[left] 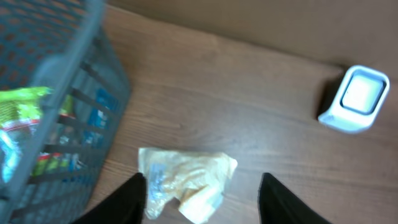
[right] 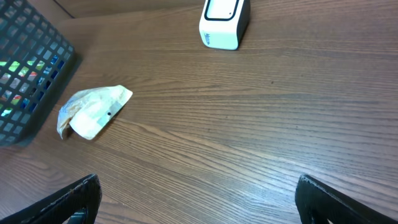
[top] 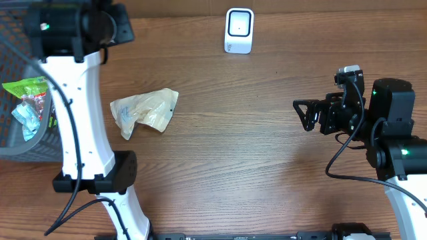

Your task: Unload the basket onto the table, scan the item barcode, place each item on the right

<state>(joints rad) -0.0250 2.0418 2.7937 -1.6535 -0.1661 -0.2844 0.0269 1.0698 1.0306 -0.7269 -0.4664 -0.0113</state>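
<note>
Hovering clear of the pale crinkled packet [top: 143,112], my left claw [left: 203,182] has its fingers apart and grips nothing. Seen from my wrist, the packet lies loose on the table [top: 233,173] between the two fingers, touching neither. I take that packet to be the item for scanning. It sits well left of the scanner [top: 239,30] and nearer my side. Lying flat and alone there, it is easy to come down on from above, I judge, and then carry across to the scanner's pale window, which shows from overhead. Where the barcode is on the wrapper I cannot tell. My right claw [top: 303,115] hovers well right of the scanner, fingers spread wide and empty, out of the way, I think, or ready for a handover. Farther left of the scanner than the packet stands the grey mesh basket [left: 93,78]. It holds more snack packets: a green one [top: 23,87] on top, a blue-and-clear one [top: 28,121] just beside it, and others behind the bars that I cannot make out.
</note>
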